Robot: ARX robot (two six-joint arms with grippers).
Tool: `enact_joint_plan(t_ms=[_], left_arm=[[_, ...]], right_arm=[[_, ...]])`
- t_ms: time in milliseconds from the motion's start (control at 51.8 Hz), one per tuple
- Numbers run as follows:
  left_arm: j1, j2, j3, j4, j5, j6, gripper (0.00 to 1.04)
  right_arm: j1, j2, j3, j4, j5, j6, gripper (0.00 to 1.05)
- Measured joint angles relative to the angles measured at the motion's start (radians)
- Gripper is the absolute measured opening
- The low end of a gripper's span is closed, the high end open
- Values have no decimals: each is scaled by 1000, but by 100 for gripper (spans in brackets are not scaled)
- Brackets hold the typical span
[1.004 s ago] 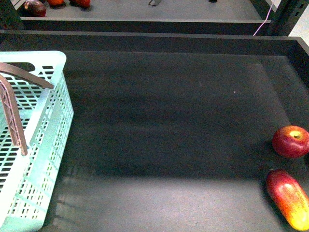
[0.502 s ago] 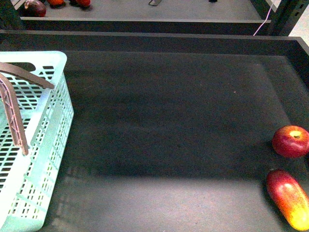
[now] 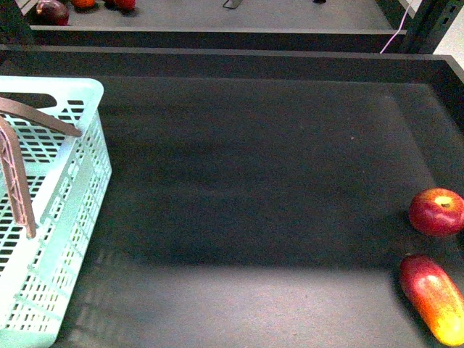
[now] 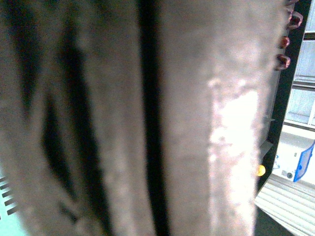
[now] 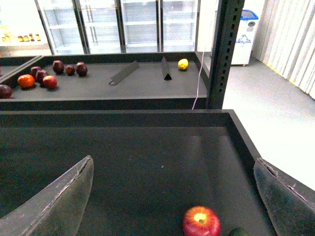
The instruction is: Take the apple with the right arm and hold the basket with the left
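Observation:
The light teal basket [image 3: 80,156] stands at the left of the dark shelf, with its brown-mauve handles [image 3: 18,185] raised over it. My left gripper is shut on the basket; its view is filled by a blurred brown handle [image 4: 197,123], and the jaws themselves are hidden. At the right edge of the shelf lies the red apple [image 3: 436,212], round with a yellowish patch. Neither arm shows in the front view. My right gripper [image 5: 173,160] is open above the shelf. The apple [image 5: 202,222] shows in the gap between its fingers [image 5: 59,201], touching neither.
An elongated red-and-yellow fruit [image 3: 433,297] lies just in front of the apple. The shelf has raised dark walls [image 3: 232,61]. A further shelf behind holds several red and dark fruits [image 5: 44,78], a yellow fruit [image 5: 183,64] and a metal post [image 5: 224,54].
The basket has shifted slightly: its near corner has slid left and the handle has swung a little. The apple and the long fruit have not moved.

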Motion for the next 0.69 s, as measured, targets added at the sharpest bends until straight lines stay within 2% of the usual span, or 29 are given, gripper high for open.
enact_joint_plan(t_ms=[19,97,212,425,695], left_arm=[[0,-2,0,0,0,2,29],[-4,-24,-12,-6,-18,36,15],[-23,-84,-31,-33,-27,58,15],[-117,-259,-42,-87,-41,84,15],[-314,-335,-42,-143,-43,86,15]], right_arm=[[0,0,0,0,0,0,96],[0,0,0,0,0,0,96],[0,0,0,0,0,0,96],[0,0,0,0,0,0,96],[0,0,0,0,0,0,96]])
